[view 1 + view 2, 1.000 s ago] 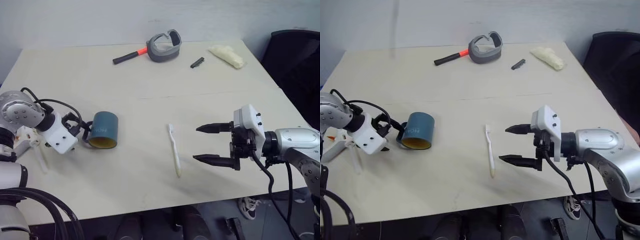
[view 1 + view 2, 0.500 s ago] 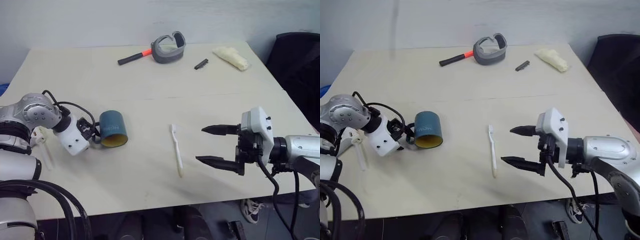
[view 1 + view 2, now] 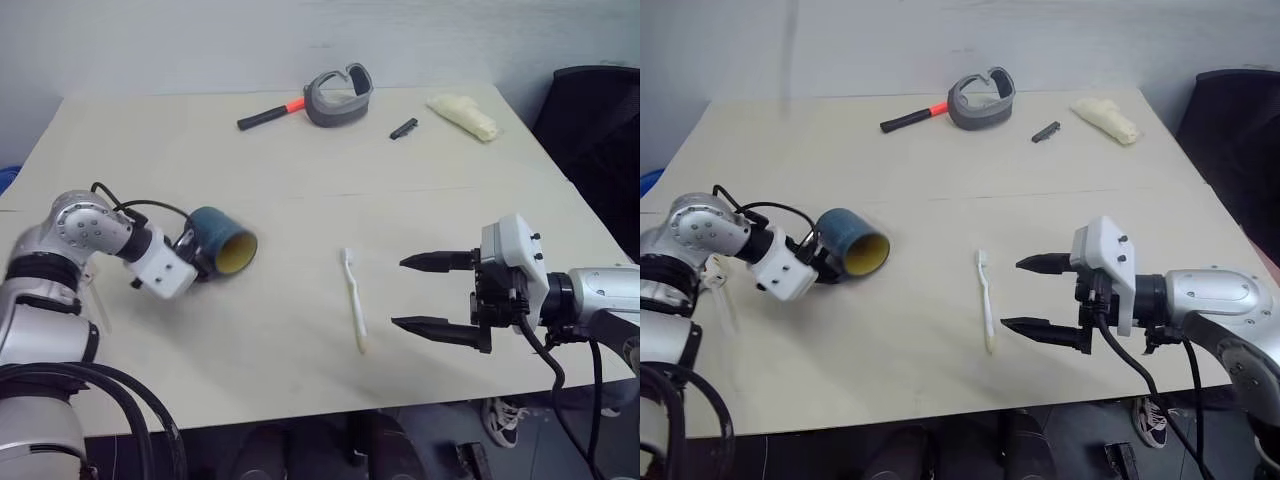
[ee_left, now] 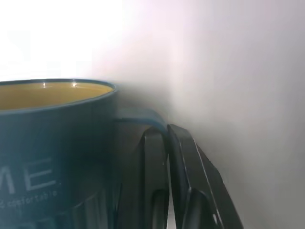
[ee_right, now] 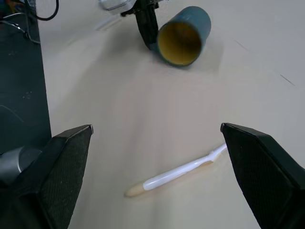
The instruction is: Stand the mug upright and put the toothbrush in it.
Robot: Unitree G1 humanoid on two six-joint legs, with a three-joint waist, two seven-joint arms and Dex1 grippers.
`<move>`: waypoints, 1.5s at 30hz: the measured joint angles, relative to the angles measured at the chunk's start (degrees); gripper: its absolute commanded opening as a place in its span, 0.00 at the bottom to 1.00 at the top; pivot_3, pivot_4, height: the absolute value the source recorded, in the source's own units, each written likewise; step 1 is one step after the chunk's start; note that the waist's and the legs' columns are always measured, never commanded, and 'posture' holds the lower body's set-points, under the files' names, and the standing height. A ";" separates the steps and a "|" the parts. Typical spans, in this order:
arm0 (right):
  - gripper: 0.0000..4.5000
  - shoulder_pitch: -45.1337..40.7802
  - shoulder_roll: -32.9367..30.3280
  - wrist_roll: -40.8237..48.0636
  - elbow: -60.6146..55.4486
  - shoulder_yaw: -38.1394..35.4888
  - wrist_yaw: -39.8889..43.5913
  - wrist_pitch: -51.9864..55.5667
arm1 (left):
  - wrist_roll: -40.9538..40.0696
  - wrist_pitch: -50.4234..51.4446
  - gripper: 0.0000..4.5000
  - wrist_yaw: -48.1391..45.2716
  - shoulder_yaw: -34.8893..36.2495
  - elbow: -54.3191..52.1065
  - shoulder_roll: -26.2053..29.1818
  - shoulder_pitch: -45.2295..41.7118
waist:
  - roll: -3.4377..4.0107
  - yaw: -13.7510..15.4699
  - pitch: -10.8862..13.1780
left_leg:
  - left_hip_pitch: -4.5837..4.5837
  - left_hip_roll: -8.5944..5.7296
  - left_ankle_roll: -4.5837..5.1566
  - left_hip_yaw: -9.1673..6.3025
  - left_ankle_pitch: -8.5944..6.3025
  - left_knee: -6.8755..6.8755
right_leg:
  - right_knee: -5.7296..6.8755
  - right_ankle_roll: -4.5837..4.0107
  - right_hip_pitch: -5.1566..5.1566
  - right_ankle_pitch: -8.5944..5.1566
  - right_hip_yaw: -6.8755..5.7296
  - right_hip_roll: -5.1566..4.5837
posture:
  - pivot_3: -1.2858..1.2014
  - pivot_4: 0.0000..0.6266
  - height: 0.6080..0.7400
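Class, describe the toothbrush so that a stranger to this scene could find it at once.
On the pale table, look at the near half, between the tipped blue mug and the right gripper with its jaws open. The toothbrush lies flat there: a slim white stick, unlike the hammer far behind.

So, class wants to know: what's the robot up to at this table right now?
The left gripper is shut on the handle of the mug, which lies on its side on the table. The right gripper hangs open beside the toothbrush, which lies flat, untouched. The mug isn't upright yet.
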 measured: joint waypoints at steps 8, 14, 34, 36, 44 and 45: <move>1.00 -1.37 0.11 0.05 1.08 1.59 -0.38 -0.18 | -31.87 63.12 0.01 0.96 11.25 -48.01 -0.54 18.24 | -0.03 -0.76 0.02 | -0.11 0.05 -0.07 -0.23 -0.01 0.15 | -0.09 0.11 -0.03 0.05 0.27 0.07 | 0.52 0.24 1.00; 1.00 -1.22 0.11 0.00 2.25 1.71 -0.80 -0.19 | -43.51 87.72 0.01 19.61 17.61 -68.52 -7.76 31.11 | -0.04 -1.34 0.02 | 0.10 -0.01 0.06 -0.26 -0.08 0.22 | -0.02 0.24 0.06 0.14 0.64 0.11 | 0.52 0.24 1.00; 1.00 -5.97 0.46 -2.38 7.05 4.70 -0.12 -0.29 | -35.03 80.58 0.72 32.97 22.74 -75.95 -18.13 50.52 | -0.02 -1.24 0.01 | 0.14 0.04 0.03 -0.22 -0.11 0.19 | -0.28 0.11 0.04 0.09 0.64 0.12 | 0.52 0.24 1.00; 1.00 -6.04 0.79 -2.73 7.19 4.90 -0.35 -0.30 | -34.89 80.89 0.87 34.13 23.66 -78.96 -17.74 53.38 | -0.02 -1.30 0.01 | 0.15 0.06 0.02 -0.21 -0.13 0.18 | -0.29 0.11 0.04 0.09 0.64 0.12 | 0.52 0.24 1.00; 1.00 -10.12 6.90 -6.89 9.77 10.56 -10.17 5.13 | -40.36 90.27 0.99 31.78 37.69 -95.39 -3.11 70.10 | -0.02 -1.72 0.00 | 0.20 0.32 -0.15 -0.12 -0.23 0.18 | -0.18 -0.20 -0.09 -0.06 0.57 0.24 | 0.52 0.24 1.00; 1.00 -11.10 8.48 -6.91 10.05 11.42 -12.46 7.07 | -41.67 92.06 0.99 29.70 40.33 -96.57 -0.13 72.47 | -0.01 -1.68 0.00 | 0.20 0.36 -0.18 -0.13 -0.24 0.17 | -0.18 -0.27 -0.10 -0.09 0.54 0.27 | 0.52 0.24 1.00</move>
